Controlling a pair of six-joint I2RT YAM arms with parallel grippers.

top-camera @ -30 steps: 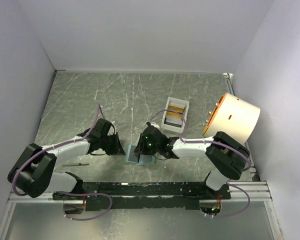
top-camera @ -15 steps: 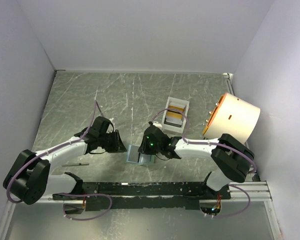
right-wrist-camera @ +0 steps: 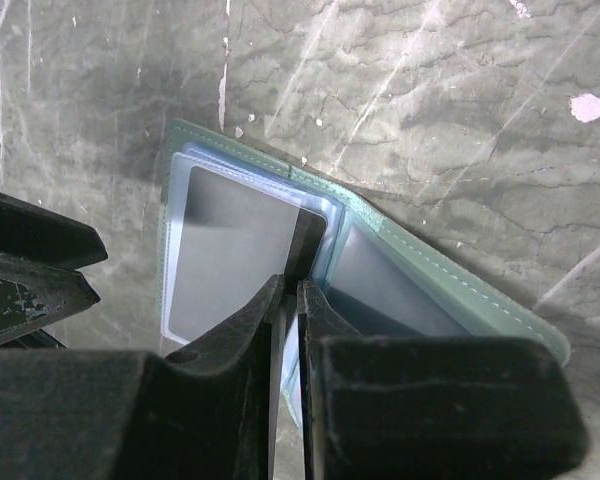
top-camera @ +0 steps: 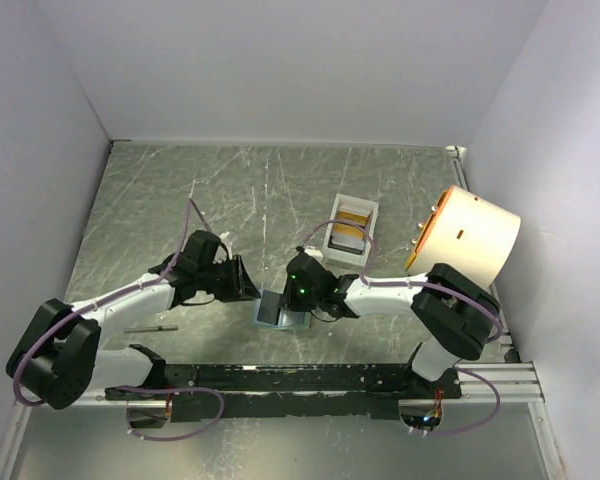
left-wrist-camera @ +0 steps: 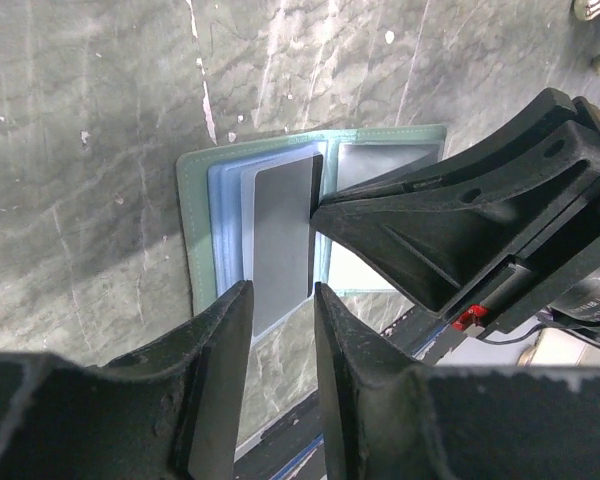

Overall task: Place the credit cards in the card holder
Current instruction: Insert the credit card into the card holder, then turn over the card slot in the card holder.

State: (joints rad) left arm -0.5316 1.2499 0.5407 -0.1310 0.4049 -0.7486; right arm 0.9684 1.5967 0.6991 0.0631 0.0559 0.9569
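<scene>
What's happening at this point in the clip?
The card holder lies open on the table. The right gripper pinches a dark card by its edge, holding it flat against the pockets of one half; how far in it sits is hard to tell. The left gripper hangs open at the card's near end, gripping nothing. More cards wait in the white tray farther back.

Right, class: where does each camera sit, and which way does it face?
Top: above and behind the arms, looking down on the table; both show.
Left wrist: looks down past its own fingers onto the open wallet.
Right wrist: likewise, its fingers closed on a grey card.
Both wrist views share the wallet and card.
</scene>
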